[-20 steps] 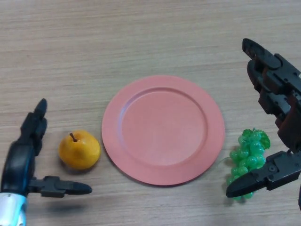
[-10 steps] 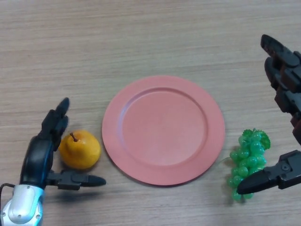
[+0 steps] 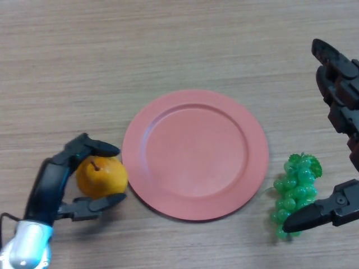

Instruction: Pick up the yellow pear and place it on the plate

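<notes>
Since the earlier frames the left robot hand [image 3: 53, 185] had moved right and closed around the pear [image 3: 101, 176]. Before, its fingers stood open at the left of the fruit; now the upper fingers [image 3: 90, 147] curled over the far side of the pear, and the thumb [image 3: 96, 204] pressed against its near side. The pear itself had shifted a little to the right, and it was now just beside the left rim of the plate [image 3: 194, 154], perhaps touching it. It still rested on the tabletop [image 3: 168, 45], with its brown stem pointing up between the fingers.

The pink plate lay in the middle of the tabletop and carried nothing. At its right, near the rim but apart from it, lay the green grapes [image 3: 294, 190].

The right robot hand [image 3: 342, 112] was at the right edge of the view and had not changed from half a second ago. Its fingers were straight and spread wide: the upper ones pointed to the far side, and the thumb reached left at the near side of the grapes. It held nothing.
</notes>
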You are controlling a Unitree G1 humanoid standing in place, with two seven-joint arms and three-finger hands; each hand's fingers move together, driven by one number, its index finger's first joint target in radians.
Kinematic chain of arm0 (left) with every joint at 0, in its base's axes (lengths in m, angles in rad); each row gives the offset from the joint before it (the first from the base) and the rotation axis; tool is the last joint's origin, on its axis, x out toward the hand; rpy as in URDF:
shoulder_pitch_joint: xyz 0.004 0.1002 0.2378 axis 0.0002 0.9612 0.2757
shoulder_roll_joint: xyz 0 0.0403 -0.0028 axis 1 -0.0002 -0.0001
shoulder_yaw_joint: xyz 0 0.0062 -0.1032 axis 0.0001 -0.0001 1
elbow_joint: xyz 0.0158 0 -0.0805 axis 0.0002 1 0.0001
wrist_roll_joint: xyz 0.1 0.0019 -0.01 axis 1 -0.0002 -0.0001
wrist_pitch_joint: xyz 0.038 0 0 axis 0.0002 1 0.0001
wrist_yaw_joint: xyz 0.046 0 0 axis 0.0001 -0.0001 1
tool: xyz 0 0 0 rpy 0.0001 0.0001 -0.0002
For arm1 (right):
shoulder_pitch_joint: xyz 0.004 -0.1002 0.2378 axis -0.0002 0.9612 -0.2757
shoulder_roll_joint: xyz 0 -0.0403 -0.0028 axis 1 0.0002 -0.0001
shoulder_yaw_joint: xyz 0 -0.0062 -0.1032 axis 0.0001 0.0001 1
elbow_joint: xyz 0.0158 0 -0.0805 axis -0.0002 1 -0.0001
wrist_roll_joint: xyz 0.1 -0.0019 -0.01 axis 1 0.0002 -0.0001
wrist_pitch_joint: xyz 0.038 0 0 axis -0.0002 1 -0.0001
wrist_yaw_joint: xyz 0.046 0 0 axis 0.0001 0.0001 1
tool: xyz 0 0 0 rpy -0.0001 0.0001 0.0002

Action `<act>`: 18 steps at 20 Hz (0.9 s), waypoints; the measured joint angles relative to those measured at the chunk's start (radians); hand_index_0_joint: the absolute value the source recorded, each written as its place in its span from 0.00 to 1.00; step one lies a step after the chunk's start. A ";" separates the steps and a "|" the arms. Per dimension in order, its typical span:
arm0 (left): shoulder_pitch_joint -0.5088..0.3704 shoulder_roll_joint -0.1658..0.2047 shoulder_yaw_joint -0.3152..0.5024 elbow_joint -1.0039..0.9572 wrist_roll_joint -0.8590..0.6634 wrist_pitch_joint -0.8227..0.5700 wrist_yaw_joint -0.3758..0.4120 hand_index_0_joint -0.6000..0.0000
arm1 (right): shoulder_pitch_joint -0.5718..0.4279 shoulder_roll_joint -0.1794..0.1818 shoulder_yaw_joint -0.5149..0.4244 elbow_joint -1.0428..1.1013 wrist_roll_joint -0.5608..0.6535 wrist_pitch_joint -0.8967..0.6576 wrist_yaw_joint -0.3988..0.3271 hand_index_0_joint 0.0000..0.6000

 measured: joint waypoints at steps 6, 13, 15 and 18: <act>0.016 0.003 0.025 -0.202 -0.010 0.125 -0.065 0.00 | 0.007 0.003 -0.021 -0.036 0.000 0.000 -0.001 0.42; -0.190 -0.113 -0.176 -0.104 -0.162 0.306 -0.124 0.00 | 0.045 0.026 -0.094 -0.085 0.006 -0.001 -0.021 0.00; -0.219 -0.112 -0.211 0.010 -0.160 0.306 -0.109 0.00 | 0.054 0.026 -0.100 -0.105 0.006 -0.001 -0.024 0.00; -0.247 -0.105 -0.224 0.141 0.025 0.226 -0.002 0.00 | 0.065 0.037 -0.112 -0.115 0.006 -0.001 -0.021 0.00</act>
